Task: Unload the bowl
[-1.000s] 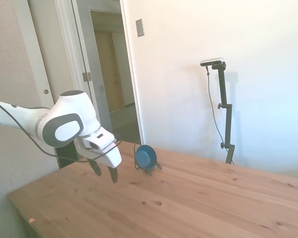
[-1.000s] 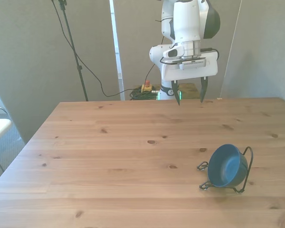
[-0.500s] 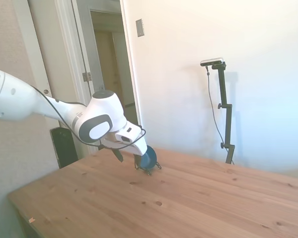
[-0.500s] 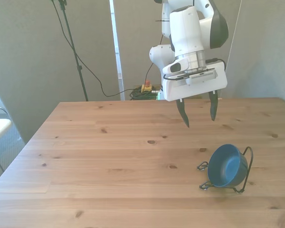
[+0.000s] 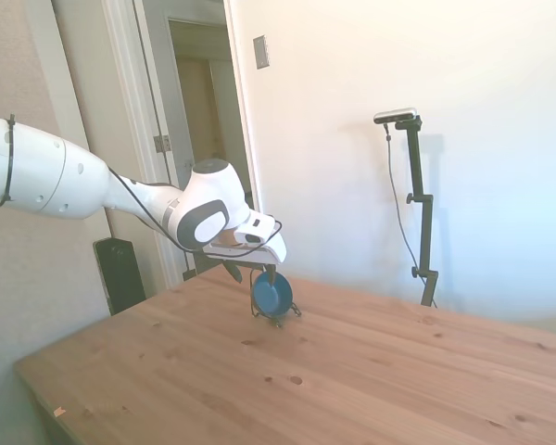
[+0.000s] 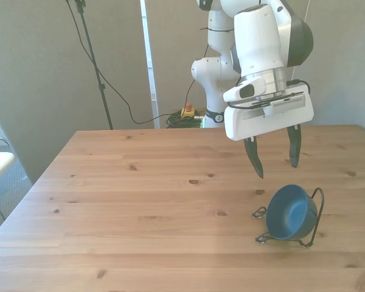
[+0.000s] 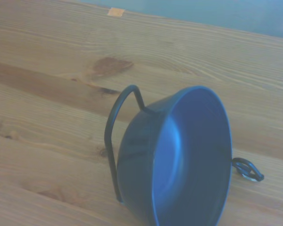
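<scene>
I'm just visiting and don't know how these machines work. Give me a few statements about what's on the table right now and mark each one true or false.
1. The bowl stands on its edge in a wire rack. True.
2. The tool is gripping the bowl. False: it hangs above the bowl, fingers open, touching nothing.
3. The bowl is red. False: it is dark blue.
4. The bowl's open side faces the front view's left. True.
5. The bowl is full of fruit. False: the wrist view shows it empty.
</scene>
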